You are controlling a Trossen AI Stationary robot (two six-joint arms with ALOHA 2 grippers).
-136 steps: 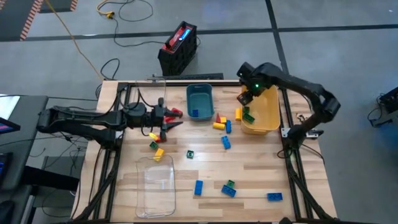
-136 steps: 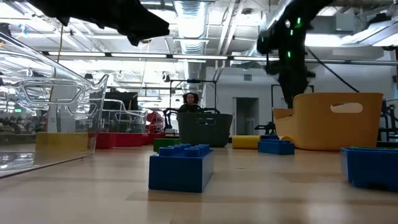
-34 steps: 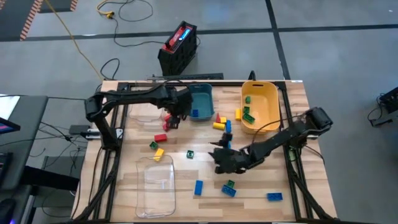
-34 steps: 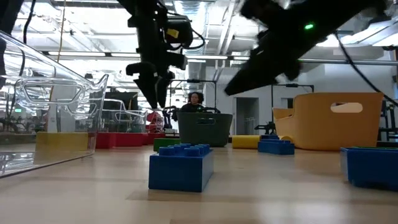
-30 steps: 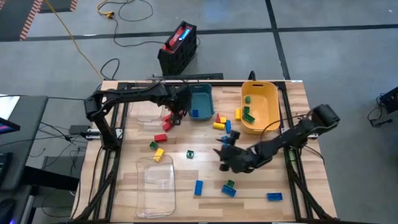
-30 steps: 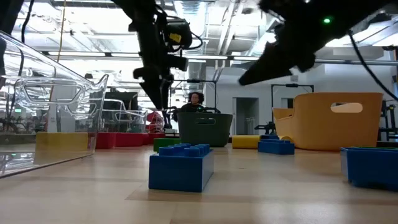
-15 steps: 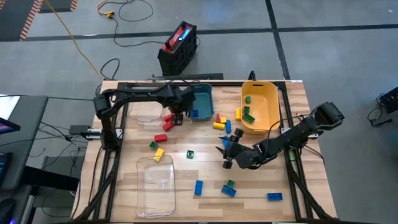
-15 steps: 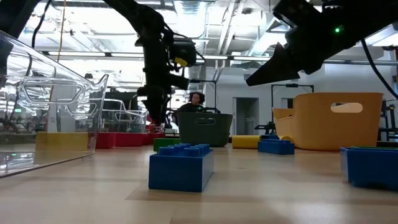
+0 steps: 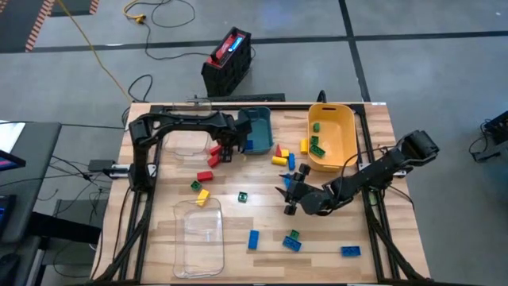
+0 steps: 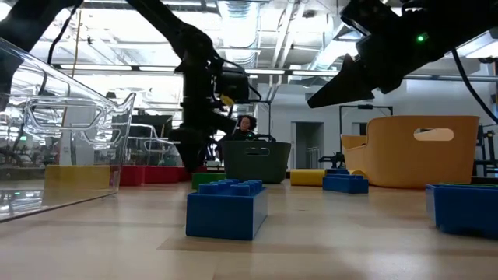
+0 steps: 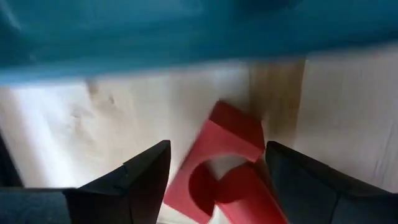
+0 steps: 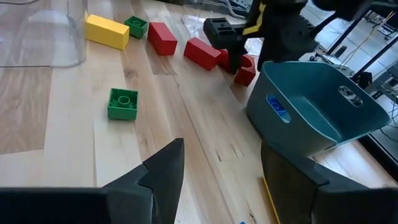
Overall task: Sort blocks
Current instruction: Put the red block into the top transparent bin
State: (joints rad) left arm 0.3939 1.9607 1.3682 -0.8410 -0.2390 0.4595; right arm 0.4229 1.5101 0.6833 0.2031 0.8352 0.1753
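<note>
**Left claw lowering onto a red block beside the teal bin**

Since the earlier frames, the left claw [image 9: 228, 151] has been lowering toward the bench top, and it is now hanging just beside the teal bin [image 9: 255, 129]. The right claw [image 9: 290, 195] has been leaving the yellow bin [image 9: 332, 137] and is now hovering near the middle of the bench.

In the left wrist view, the left claw's fingers are standing wide apart with a red block [image 11: 219, 149] between them, not yet gripped. The block is lying tilted, its long axis running diagonally across the gap, hollow underside showing. The bin wall is sitting just beyond it, leaving little room on that side, while another red block and a clear tray are lying toward the bench's left edge.

The right claw is also spread open and holding nothing. A green block [image 12: 122, 102] is lying ahead of it, with more blocks [image 9: 287, 241] scattered toward the front edge. The left arm is clearly nearer the red block. A clear tray [image 9: 199, 236] is sitting at the front left corner.
</note>
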